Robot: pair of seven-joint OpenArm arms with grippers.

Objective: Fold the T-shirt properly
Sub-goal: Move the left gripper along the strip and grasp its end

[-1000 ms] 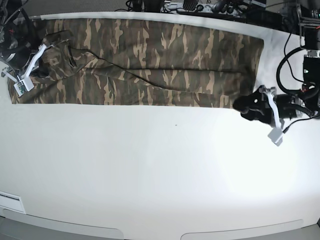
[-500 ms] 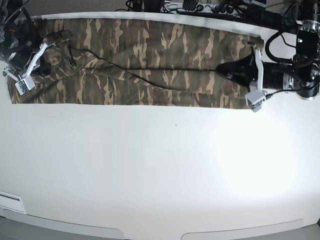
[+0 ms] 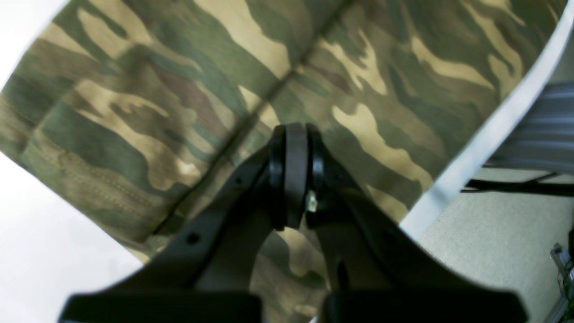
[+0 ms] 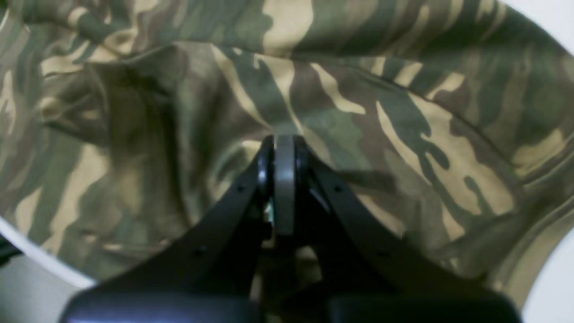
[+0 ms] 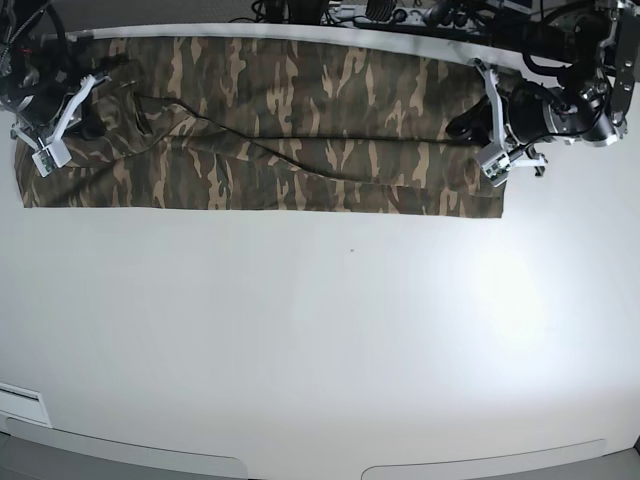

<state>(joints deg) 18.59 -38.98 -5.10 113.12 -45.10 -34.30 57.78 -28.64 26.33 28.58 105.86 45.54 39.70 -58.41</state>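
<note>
The camouflage T-shirt (image 5: pixel 300 130) lies as a long flat band along the far edge of the white table, and it fills both wrist views (image 3: pixel 179 89) (image 4: pixel 403 112). My left gripper (image 5: pixel 457 128) is over the shirt's right end, near the far table edge. Its jaws are pressed together with the tips (image 3: pixel 293 134) well above the cloth. My right gripper (image 5: pixel 88 124) is over the rumpled left end. Its jaws are also pressed together, tips (image 4: pixel 284 141) well above a crease. The collar and label are not visible.
The white table (image 5: pixel 330 340) spreads toward the near side in front of the shirt. Its far edge (image 3: pixel 475 148) runs close behind the left gripper, with floor and cables beyond it. Cables and equipment (image 5: pixel 400 12) line the back.
My left arm has swung from the bare table off the shirt's right front corner up over the shirt's right end. My right arm has shifted slightly toward the far edge.
</note>
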